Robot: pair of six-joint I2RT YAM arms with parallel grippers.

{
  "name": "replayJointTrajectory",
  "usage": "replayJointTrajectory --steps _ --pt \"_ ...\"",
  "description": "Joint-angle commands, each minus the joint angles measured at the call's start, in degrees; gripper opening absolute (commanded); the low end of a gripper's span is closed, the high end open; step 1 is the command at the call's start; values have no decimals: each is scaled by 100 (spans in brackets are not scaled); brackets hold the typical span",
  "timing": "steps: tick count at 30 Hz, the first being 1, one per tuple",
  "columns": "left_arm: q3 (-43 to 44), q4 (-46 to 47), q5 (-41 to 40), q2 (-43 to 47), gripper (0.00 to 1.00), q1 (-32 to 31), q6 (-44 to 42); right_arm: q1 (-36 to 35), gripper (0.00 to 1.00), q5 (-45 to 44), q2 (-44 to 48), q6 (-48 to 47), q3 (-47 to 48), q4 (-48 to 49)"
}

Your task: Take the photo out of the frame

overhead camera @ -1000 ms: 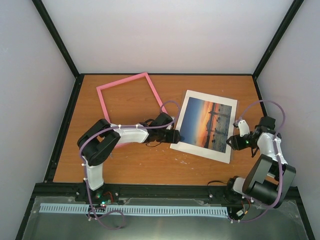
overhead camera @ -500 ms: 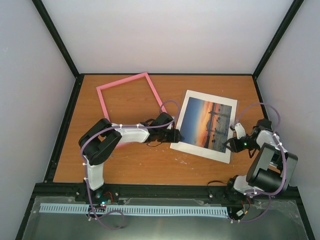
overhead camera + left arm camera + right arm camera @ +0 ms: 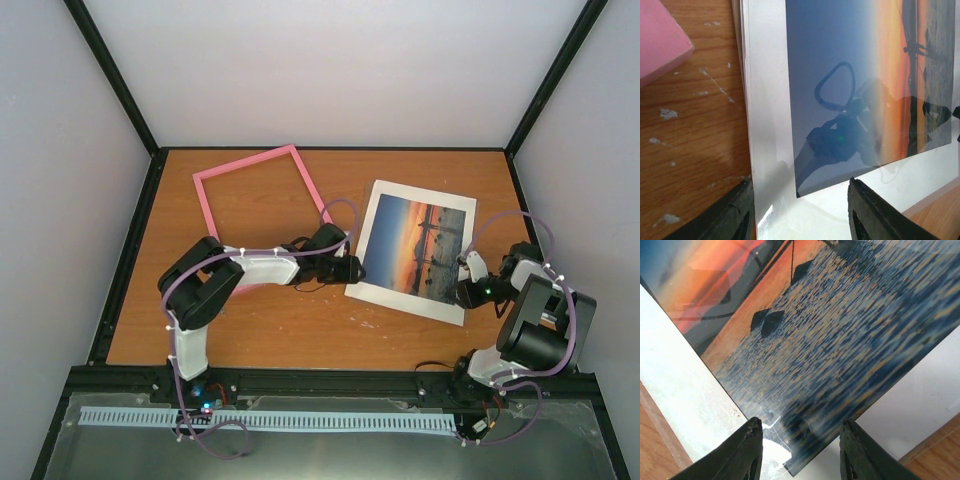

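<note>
Wooden worktop [image 3: 270,325] carries the photo [image 3: 418,248] lying flat right of centre, out of and apart from the pink frame [image 3: 245,163] at rear left. Left jaws stand part-open over the photo's near-left white margin. Right jaws stand part-open over its near-right corner.

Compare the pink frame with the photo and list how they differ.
The frame is an empty pink outline with table showing through; the photo is a solid white-margined sunset print. The frame lies back left, the photo right. Both are flat rectangles.
</note>
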State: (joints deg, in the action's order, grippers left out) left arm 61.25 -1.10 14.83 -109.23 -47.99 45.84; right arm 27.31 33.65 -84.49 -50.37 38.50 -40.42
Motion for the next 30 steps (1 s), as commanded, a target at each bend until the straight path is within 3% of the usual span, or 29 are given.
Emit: replayJointTrajectory --steps 1,18,24,30 --pt "185 311 100 278 51 -26 123 11 42 -191 -122 -61 -33 33" --pt "-99 -181 159 625 51 -35 -354 22 47 -510 1282 -260 259 -764" --pt "-408 -375 91 845 52 -29 -349 20 51 -620 1271 -257 185 -648" --pt "-466 -293 560 760 52 -31 -428 20 55 -868 851 -43 336 -499"
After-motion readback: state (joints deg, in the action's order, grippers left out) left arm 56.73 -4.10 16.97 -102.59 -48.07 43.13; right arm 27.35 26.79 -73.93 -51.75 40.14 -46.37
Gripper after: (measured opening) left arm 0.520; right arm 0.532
